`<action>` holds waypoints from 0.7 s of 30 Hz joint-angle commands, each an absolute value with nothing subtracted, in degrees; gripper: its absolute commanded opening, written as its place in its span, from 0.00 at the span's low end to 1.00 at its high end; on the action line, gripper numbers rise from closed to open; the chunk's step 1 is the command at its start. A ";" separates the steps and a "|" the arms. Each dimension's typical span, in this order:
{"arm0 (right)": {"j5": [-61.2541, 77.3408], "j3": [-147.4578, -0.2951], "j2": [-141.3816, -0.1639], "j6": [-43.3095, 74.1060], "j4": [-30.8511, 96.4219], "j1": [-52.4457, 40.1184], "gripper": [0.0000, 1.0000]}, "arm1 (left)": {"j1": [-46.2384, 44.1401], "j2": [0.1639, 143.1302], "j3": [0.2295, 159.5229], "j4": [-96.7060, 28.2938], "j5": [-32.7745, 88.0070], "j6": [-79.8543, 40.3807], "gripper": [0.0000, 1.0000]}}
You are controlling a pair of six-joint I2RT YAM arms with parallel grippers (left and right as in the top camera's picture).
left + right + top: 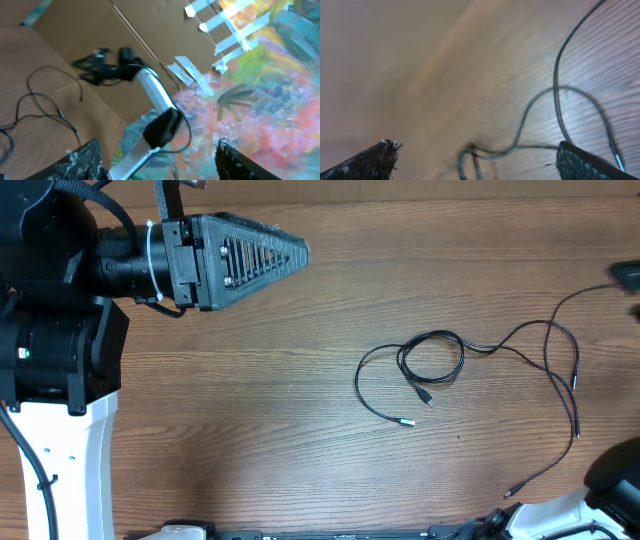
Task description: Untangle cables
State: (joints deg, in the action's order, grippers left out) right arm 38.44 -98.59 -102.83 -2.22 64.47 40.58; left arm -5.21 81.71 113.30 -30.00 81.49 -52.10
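R fingers (375,155) spread wide, empty, well above surface (250,430); cables (555,90) just ahead btwn them. Tangle runs side to side, centre to right edge of overhead frame. L fingers (260,255) apart, empty, upper left, well off. R fingers nearer.

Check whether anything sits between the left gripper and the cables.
Nothing visible does. Only bare table lies between the left gripper and the cables, which lie looped on the wood, well apart from its open fingers.
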 commanded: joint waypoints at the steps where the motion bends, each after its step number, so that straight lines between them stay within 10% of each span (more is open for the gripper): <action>1: 26.50 -93.84 -103.02 -7.55 61.49 36.03 1.00 | -4.91 82.00 114.10 -29.85 85.21 -51.77 0.73; 21: 12.86 -71.57 -103.81 -7.73 33.71 29.04 1.00 | -10.26 81.97 114.10 -29.85 84.05 -56.77 0.74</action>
State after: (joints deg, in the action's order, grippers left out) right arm 14.96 -73.69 -103.57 -7.53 35.53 28.88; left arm -10.15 81.78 113.30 -30.00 84.01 -55.83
